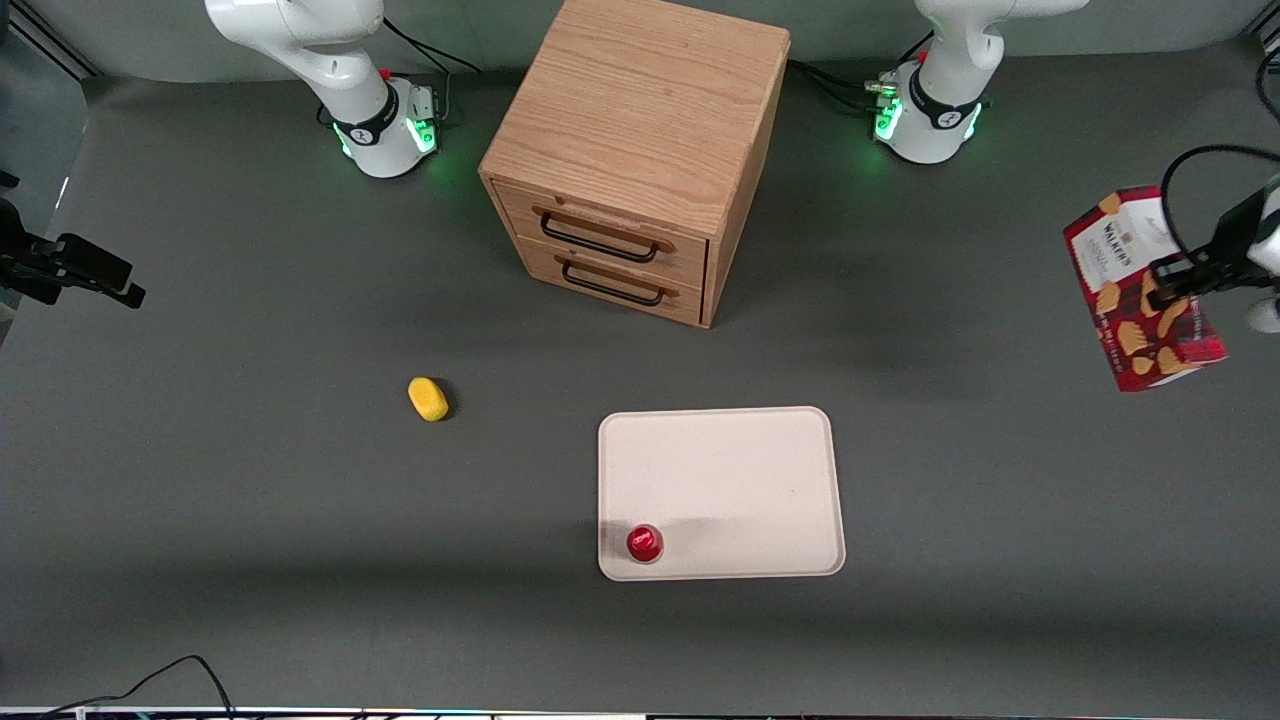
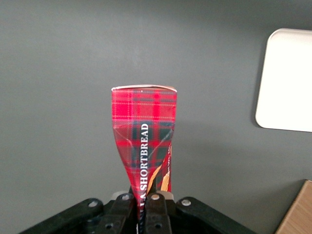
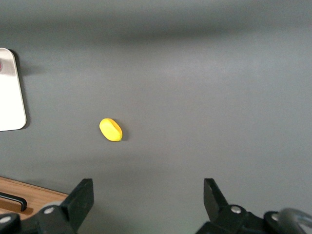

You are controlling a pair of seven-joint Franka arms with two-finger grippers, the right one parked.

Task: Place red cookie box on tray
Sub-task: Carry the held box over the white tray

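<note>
Claw (image 1: 1180,283) clamps the red cookie box (image 1: 1140,290) aloft, well apart from the tray (image 1: 740,470); placing remains.

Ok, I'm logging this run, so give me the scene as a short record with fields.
gripper: shut on the red cookie box, held up off the table at the working arm's end
red cookie box: in the air, tilted, not over the tray
tray: flat on the table, nearer the front camera than the drawer cabinet
on tray: small round red thing at one corner
elsewhere: yellow lemon-like thing on the table
</note>
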